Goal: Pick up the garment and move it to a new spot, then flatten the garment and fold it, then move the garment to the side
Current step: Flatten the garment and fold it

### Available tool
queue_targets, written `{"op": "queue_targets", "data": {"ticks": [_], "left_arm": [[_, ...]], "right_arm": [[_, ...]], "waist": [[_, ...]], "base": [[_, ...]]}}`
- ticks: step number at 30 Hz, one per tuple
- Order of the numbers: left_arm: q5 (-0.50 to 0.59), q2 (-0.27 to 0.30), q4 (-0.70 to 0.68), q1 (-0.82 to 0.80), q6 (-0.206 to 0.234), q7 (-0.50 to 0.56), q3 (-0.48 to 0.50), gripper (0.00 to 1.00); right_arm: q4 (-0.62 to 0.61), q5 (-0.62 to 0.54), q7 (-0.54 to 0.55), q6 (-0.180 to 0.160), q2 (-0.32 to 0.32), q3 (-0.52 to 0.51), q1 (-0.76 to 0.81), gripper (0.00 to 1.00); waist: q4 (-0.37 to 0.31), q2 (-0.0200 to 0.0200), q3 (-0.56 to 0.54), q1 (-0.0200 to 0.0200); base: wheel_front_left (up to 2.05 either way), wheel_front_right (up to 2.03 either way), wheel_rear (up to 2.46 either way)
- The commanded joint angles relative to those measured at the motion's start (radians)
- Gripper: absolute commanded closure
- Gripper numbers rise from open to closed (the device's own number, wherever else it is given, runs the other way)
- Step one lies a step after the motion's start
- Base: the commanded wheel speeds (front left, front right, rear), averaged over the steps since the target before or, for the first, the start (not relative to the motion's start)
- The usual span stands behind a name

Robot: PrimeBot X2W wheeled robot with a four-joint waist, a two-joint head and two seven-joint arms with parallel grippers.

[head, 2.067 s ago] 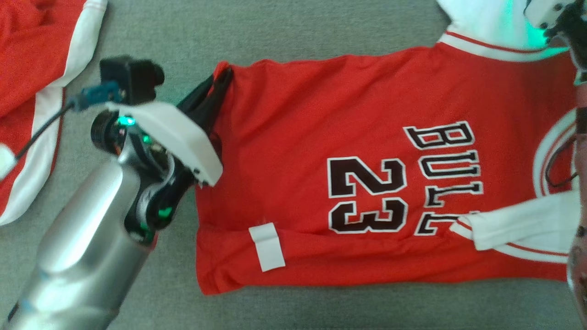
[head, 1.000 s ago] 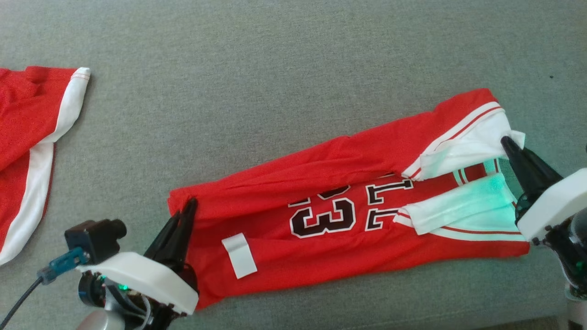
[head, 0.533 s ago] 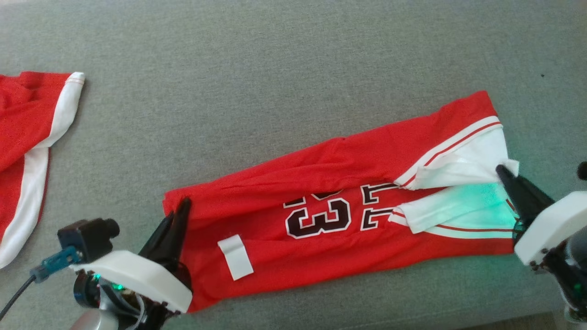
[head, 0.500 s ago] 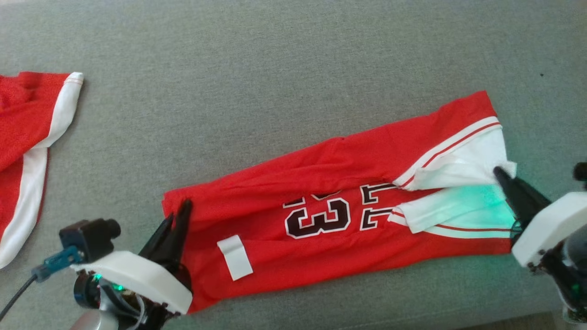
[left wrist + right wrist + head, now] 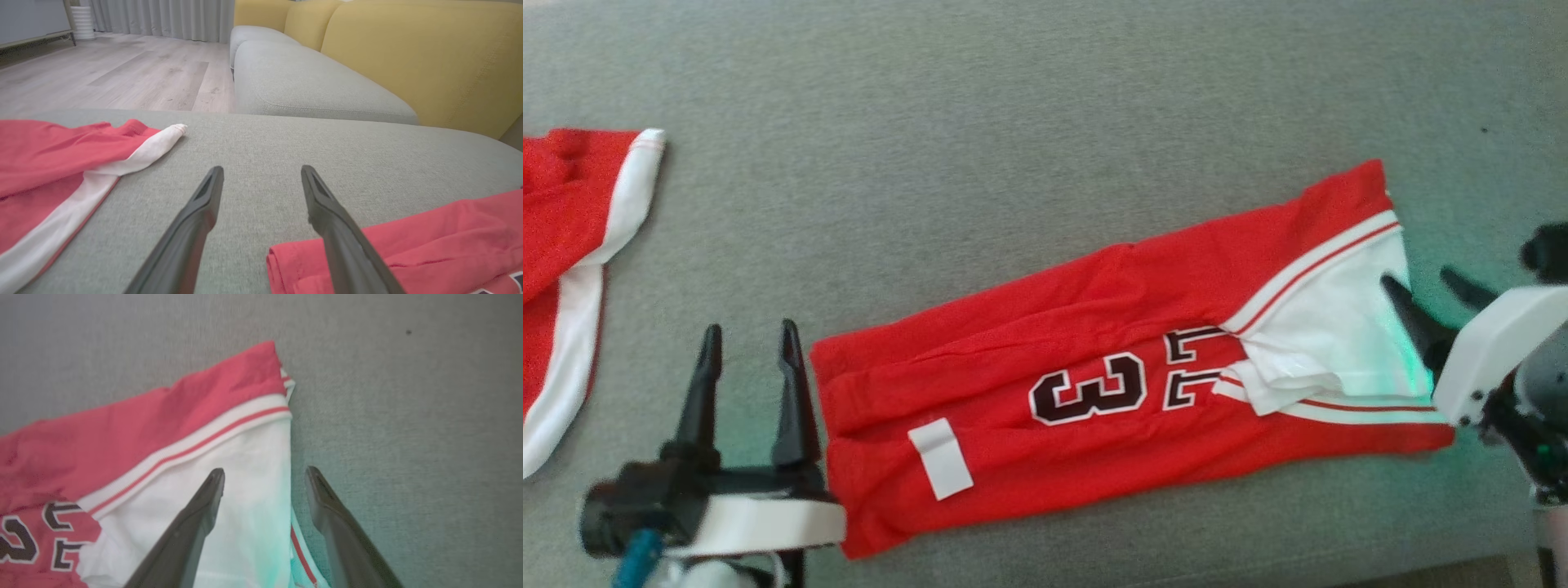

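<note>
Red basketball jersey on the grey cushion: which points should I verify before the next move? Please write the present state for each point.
1. The red basketball jersey with black numbers is folded into a long strip on the grey fabric cushion: ok.
2. The left gripper is open and empty: ok.
3. The right gripper is open and empty, jaws astride the jersey's right edge: ok.
4. The strip lies flat: not ok, creases at its left end, white trim rumpled at the right.
5. The second red and white garment lies apart from the jersey: ok.
6. Hidden lower layers are aligned: cannot tell.
</note>
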Motion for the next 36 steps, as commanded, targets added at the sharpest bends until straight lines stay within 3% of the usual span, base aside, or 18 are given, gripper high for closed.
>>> {"op": "queue_targets", "data": {"ticks": [1, 9, 14, 15, 23, 30, 36], "left_arm": [[0.014, -0.001, -0.015, 0.000, 0.010, -0.023, 0.033, 0.00], [0.104, -0.140, 0.006, 0.023, -0.028, -0.064, 0.041, 0.00], [0.178, -0.223, 0.006, 0.048, -0.101, -0.065, 0.108, 0.00], [0.189, -0.238, 0.013, 0.055, -0.114, -0.065, 0.122, 0.00], [0.270, -0.328, 0.045, 0.093, -0.223, -0.065, 0.247, 0.00], [0.324, -0.366, 0.120, 0.135, -0.308, -0.065, 0.313, 0.00], [0.346, -0.389, 0.178, 0.167, -0.352, -0.065, 0.352, 0.00]], "right_arm": [[-0.013, -0.015, 0.012, 0.008, -0.034, 0.022, 0.001, 0.00], [0.123, -0.005, 0.073, 0.008, -0.091, 0.070, -0.006, 0.00], [0.121, 0.099, 0.152, 0.008, -0.112, 0.142, 0.014, 0.00], [0.115, 0.119, 0.164, 0.008, -0.115, 0.151, 0.016, 1.00], [0.148, 0.151, 0.093, 0.008, -0.120, 0.078, -0.051, 1.00], [0.233, 0.079, 0.062, 0.008, -0.192, -0.090, -0.092, 1.00], [0.259, 0.006, 0.066, 0.008, -0.238, -0.242, -0.093, 1.00]], "waist": [[0.011, 0.0000, 0.000, -0.0001], [0.071, 0.0000, 0.003, -0.0001], [0.101, 0.0000, -0.003, -0.0001], [0.104, 0.0000, -0.004, -0.0001], [0.105, 0.0000, -0.033, -0.0001], [0.082, 0.0000, -0.096, -0.0001], [0.071, 0.0000, -0.170, -0.0001]], "base": [[0.00, 0.00, 0.00], [0.00, 0.00, 0.00], [0.00, 0.00, 0.00], [0.00, 0.00, 0.00], [0.00, 0.00, 0.00], [0.00, 0.00, 0.00], [0.00, 0.00, 0.00]]}}
